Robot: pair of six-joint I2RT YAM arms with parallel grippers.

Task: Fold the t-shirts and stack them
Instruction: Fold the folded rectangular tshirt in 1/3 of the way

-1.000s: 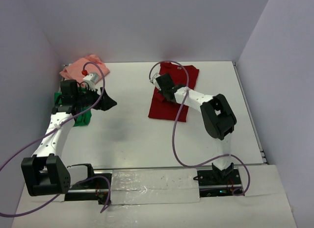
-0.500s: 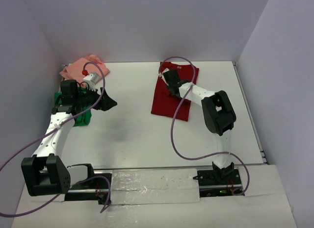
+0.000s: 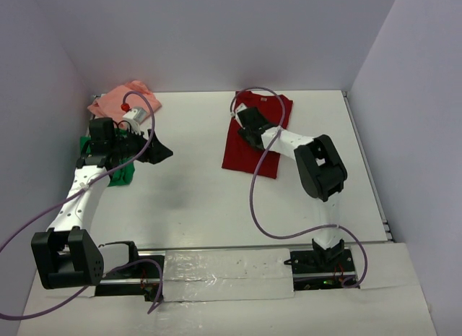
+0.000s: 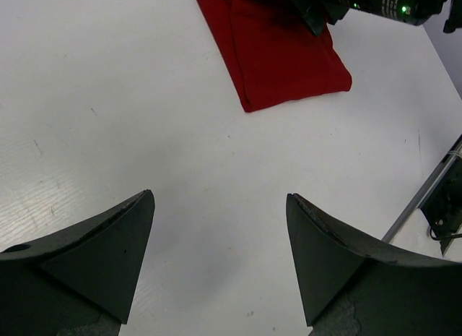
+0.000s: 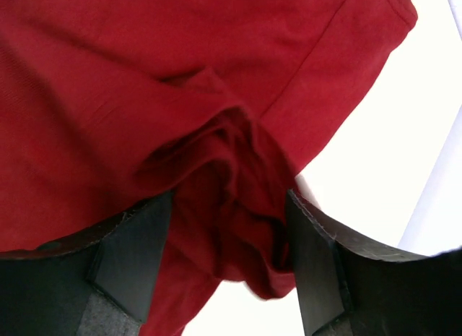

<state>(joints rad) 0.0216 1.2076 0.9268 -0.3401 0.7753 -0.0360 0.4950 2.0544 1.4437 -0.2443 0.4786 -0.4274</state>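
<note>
Right gripper (image 5: 225, 209), spread, straddles a bunched fold of red shirt (image 5: 108, 76) at the table (image 3: 195, 191)'s far edge, seemingly laying it flat; left gripper (image 4: 219, 199) gapes empty.

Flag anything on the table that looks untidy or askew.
The dark red t-shirt is folded but bunched into a raised wrinkle between the right gripper's open jaws. The green t-shirt and salmon pink t-shirt lie crumpled at the far left.

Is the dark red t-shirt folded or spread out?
Folded: the dark red t-shirt lies as a narrow strip, its layers overlapped lengthwise; some cloth is bunched up at one spot.
</note>
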